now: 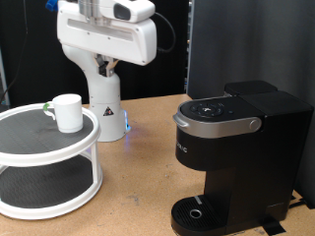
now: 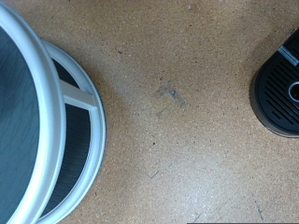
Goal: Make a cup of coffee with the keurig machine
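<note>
We logged one arm, its white body (image 1: 106, 39) high at the exterior view's top, above the wooden table (image 1: 148, 147). The gripper itself showed only small in the exterior view; the wrist view carried no fingers at all, so we could not tell whether they were spread or pressed together, and nothing was seen held.

Counts: one cup (image 1: 67, 112), one keurig machine (image 1: 236, 157), one two-tier white rack (image 1: 49, 162), and one table. No pod was visible to us.

The cup stood upright on the rack's top shelf, at the exterior view's left, well apart from the machine at the right. The machine's lid was down, and its round drip tray (image 1: 200, 213) was bare, with no cup under the spout. The wrist view looked straight down on bare table between the rack's rim (image 2: 56, 140) and the drip tray's edge (image 2: 280, 93).

We judged the work to be at its very opening: the cup not yet fetched, the arm poised above the middle ground. Any pick of the cup would call for a descent towards the rack, clearing its rim, and a grasp that kept the cup upright.
</note>
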Controlling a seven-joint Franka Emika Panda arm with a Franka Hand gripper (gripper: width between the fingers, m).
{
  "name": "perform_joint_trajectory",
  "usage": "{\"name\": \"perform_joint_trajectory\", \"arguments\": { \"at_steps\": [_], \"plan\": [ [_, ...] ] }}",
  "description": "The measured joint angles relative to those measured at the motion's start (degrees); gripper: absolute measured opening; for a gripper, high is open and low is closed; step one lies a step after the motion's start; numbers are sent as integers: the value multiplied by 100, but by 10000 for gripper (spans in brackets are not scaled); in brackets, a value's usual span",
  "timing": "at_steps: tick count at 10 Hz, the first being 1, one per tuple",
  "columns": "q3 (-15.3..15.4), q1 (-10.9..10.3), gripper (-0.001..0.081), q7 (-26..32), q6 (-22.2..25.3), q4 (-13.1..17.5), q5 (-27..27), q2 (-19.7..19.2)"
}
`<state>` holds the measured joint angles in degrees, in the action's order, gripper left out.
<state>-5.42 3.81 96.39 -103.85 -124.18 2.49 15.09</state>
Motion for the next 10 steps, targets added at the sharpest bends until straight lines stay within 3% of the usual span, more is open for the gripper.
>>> {"name": "perform_joint_trajectory", "arguments": {
  "at_steps": [6, 9, 10],
  "plan": [
    [-278, 105, 6, 512, -66, -383, 4, 480],
    [-266, 104, 6, 512, -6, -422, 234, 521],
    [-295, 91, 6, 775, 2, -422, 205, 517]
  ]
}}
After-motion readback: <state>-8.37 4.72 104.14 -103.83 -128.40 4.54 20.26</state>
